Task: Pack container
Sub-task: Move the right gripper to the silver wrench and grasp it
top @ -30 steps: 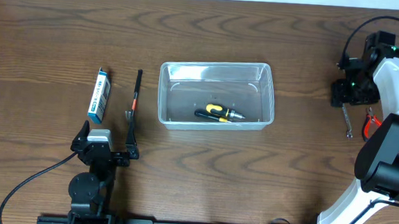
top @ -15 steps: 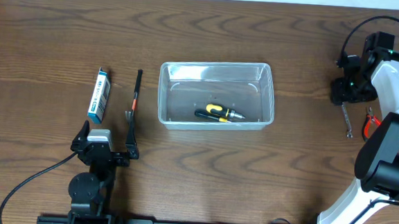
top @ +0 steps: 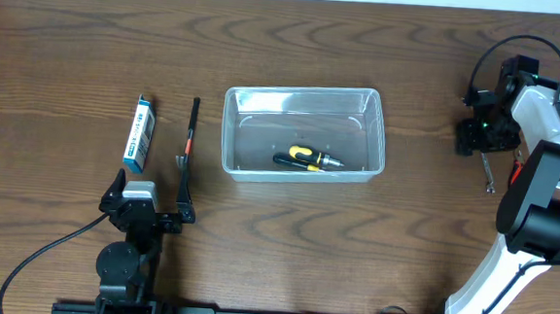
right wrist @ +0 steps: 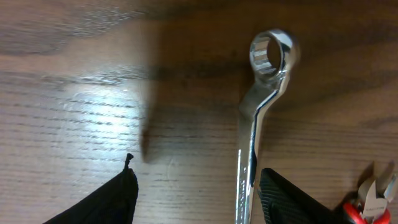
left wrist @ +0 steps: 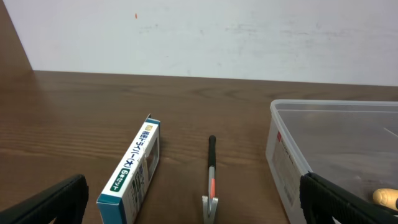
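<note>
Dark wood-grain counter [top: 297, 41] all the way across, and a plain white wall [left wrist: 205, 31] behind it. Biggest thing on show is the right arm [top: 543, 163], white and black, reaching along the right edge of the counter. Next, the container [top: 306, 98]: clear tub, rounded corners, sitting upright in the middle of the counter, well apart from both arms.

Over at the near left, the left fingers [left wrist: 50, 202] are spread wide with nothing between them but bare counter, raised and level, looking out past a box and a tool toward the tub's corner. The right fingers [right wrist: 106, 202] are less wide apart and have hold of nothing; they hang above the counter, pointing down.

Now the smaller pieces. A blue-and-white box [top: 141, 133] lies left of the tub, and just beside it a slim black tool [top: 190, 137] with an orange band, the two roughly parallel. A silver ring wrench [right wrist: 258, 124] lies flat under the right fingers, its shaft running between them and closer to one; I cannot tell whether it touches. Inside the tub, near the front wall, lies a yellow-and-black screwdriver [top: 307, 160]. Smallest: red-handled pliers [top: 521, 172], just beside the wrench.
</note>
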Available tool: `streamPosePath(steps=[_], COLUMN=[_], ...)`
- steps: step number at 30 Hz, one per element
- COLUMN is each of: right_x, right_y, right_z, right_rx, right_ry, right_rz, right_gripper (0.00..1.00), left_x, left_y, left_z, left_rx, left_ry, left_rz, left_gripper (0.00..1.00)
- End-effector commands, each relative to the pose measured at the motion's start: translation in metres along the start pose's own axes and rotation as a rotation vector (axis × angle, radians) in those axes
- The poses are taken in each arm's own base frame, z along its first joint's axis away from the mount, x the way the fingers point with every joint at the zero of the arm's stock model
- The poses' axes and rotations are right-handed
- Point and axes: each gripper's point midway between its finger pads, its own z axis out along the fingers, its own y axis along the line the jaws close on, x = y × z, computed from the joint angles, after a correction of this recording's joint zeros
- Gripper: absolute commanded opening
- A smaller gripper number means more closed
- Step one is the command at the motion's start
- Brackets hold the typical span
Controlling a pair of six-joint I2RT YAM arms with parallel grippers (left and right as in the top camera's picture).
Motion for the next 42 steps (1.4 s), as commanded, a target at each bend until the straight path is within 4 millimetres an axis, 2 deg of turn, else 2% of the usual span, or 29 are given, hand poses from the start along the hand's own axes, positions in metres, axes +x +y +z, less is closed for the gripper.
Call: streamPosePath(steps=[1, 6, 14, 17, 21, 26, 31, 42], right_x=[0.004, 0.009, 0.014, 0.013, 0.014, 0.014, 0.014, 0.015], right_y=[-0.005, -0.009, -0.002, -0.002, -0.001, -0.001, -0.001, -0.001], right_z=[0.007, 0.016, 0.031, 0.031, 0.031, 0.031, 0.031, 0.031], right_rx=[-0.018, -0.032, -0.090, -0.092, -0.093, -0.093, -0.094, -0.094], right_ry=[0.007, 0.026, 0.050, 0.048, 0.050, 0.052, 0.054, 0.056], right_rz=[0.011, 0.039, 0.047, 0.046, 0.049, 0.061, 0.068, 0.083], right_gripper=[0.64, 0.64, 0.63, 0.57, 0.41, 0.36, 0.27, 0.17], left_x=[0.017, 0.017, 0.017, 0.017, 0.017, 0.017, 0.017, 0.017], left_y=[0.001, 0.001, 0.001, 0.001, 0.001, 0.001, 0.001, 0.001], left_z=[0.002, 0.002, 0.002, 0.002, 0.002, 0.002, 0.002, 0.002], left_rx=[-0.006, -0.006, -0.006, -0.006, -0.006, -0.006, -0.006, -0.006], left_ry=[0.043, 0.043, 0.043, 0.043, 0.043, 0.043, 0.043, 0.043], left_rz=[0.011, 0.011, 0.011, 0.011, 0.011, 0.011, 0.011, 0.011], left_gripper=[0.98, 0.98, 0.98, 0.98, 0.98, 0.98, 0.98, 0.98])
